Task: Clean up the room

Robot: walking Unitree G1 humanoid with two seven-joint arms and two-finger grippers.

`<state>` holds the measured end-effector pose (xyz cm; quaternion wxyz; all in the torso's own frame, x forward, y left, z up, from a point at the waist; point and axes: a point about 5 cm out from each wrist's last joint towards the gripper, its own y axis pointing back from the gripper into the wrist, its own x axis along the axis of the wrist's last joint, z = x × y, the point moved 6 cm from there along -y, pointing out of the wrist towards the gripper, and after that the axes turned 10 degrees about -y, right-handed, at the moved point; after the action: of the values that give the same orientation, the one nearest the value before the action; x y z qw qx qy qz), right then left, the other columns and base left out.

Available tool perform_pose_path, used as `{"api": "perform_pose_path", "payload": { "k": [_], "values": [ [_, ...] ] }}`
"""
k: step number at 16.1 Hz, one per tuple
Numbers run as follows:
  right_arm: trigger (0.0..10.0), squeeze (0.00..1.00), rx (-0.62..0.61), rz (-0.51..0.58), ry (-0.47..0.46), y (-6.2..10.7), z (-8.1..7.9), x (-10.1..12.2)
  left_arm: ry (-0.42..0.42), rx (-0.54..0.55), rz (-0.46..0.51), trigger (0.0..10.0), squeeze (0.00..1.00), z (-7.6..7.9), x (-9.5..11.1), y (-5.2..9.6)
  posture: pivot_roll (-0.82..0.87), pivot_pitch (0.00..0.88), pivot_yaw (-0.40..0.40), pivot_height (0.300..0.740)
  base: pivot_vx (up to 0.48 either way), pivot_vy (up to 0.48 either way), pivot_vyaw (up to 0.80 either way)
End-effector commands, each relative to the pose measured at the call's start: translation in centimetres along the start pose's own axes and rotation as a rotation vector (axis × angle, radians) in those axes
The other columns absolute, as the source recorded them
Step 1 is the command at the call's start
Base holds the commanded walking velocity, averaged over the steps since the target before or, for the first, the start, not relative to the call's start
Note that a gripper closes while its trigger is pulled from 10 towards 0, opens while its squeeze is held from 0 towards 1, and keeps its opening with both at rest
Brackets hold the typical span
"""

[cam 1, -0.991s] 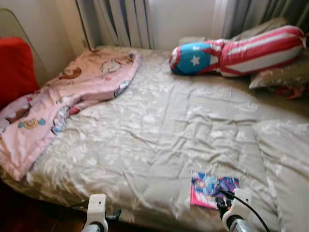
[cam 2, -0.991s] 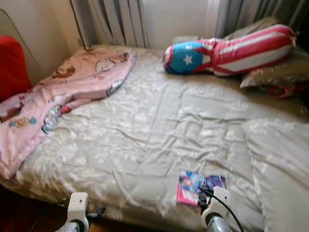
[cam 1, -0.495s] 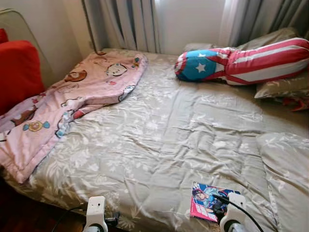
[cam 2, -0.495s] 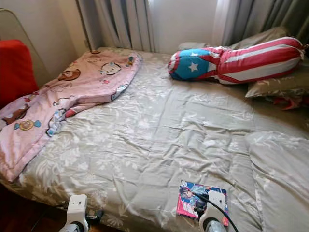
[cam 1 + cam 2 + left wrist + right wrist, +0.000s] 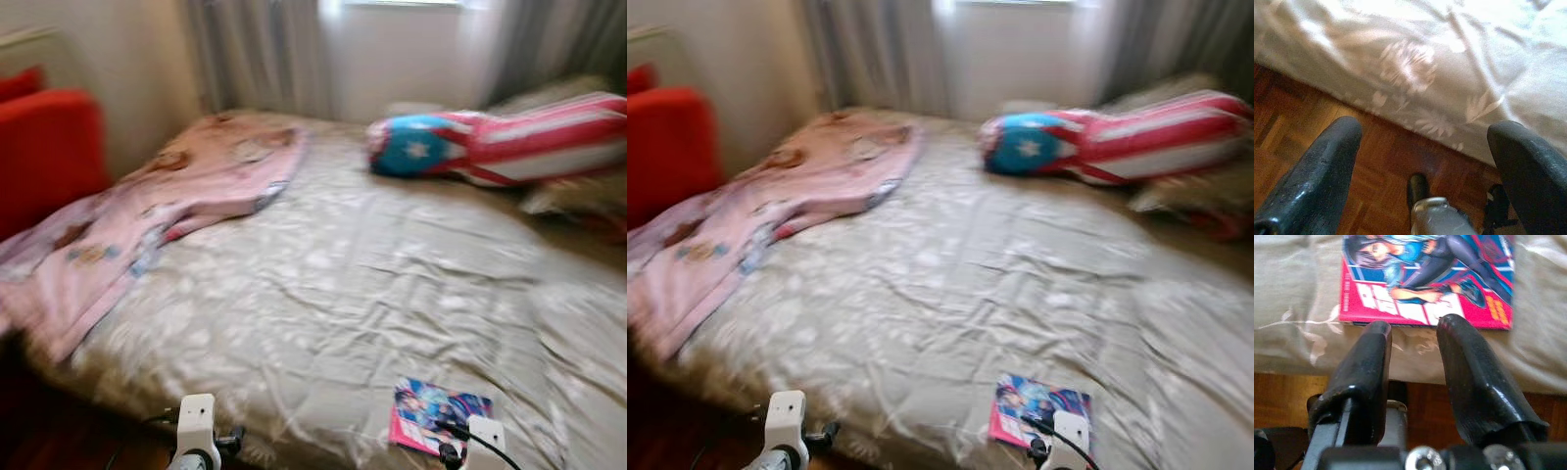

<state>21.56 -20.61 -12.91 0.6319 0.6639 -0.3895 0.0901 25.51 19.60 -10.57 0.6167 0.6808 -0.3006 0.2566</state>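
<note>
A pink-edged comic book point(image 5: 441, 416) lies flat on the grey flowered bedspread point(image 5: 353, 284), close to the bed's near edge. My right gripper point(image 5: 1415, 330) hovers just short of the book's point(image 5: 1425, 279) near edge, over the drop of the bedspread. It is open by a narrow gap with nothing between its fingers. My left gripper point(image 5: 1425, 129) is wide open and empty, low over the wooden floor point(image 5: 1298, 142) beside the bed's edge. Both wrists, left point(image 5: 196, 436) and right point(image 5: 482, 443), show at the bottom of the blurred eye views.
A pink cartoon blanket point(image 5: 167, 196) sprawls over the bed's left side and hangs off it. A star-and-stripes bolster point(image 5: 500, 142) and grey pillows point(image 5: 578, 196) lie at the head, by the curtains. Something red point(image 5: 44, 152) stands to the left.
The head camera has shifted and the picture is now blurred. The book and bedding lie where they were; the right wrist sits slightly lower in view.
</note>
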Motion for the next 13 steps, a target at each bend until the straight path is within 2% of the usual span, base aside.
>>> {"api": "perform_pose_path", "payload": {
  "k": [1, 6, 13],
  "values": [
    [10.0, 0.00, 0.008, -0.011, 0.019, -0.03, -0.21, -0.14, -0.014, 0.007, -0.036, 10.0, 0.00, -0.24, -1.08, 0.22, -0.04, 0.000, 0.006, 0.740, 0.000, 0.000, 0.69],
    [10.0, 0.00, 0.007, -0.022, 0.009, 0.03, -0.15, -0.51, -0.010, 0.012, -0.048, 10.0, 0.00, -0.27, -1.47, 0.31, -0.03, 0.000, 0.001, 0.740, 0.000, 0.000, 0.00],
    [10.0, 0.00, 0.001, -0.037, 0.017, 0.19, 0.71, -0.75, -0.020, 0.015, -0.061, 10.0, 0.00, -0.55, -1.92, 0.44, -0.03, 0.000, 0.004, 0.740, 0.000, 0.380, 0.00]
  ]
}}
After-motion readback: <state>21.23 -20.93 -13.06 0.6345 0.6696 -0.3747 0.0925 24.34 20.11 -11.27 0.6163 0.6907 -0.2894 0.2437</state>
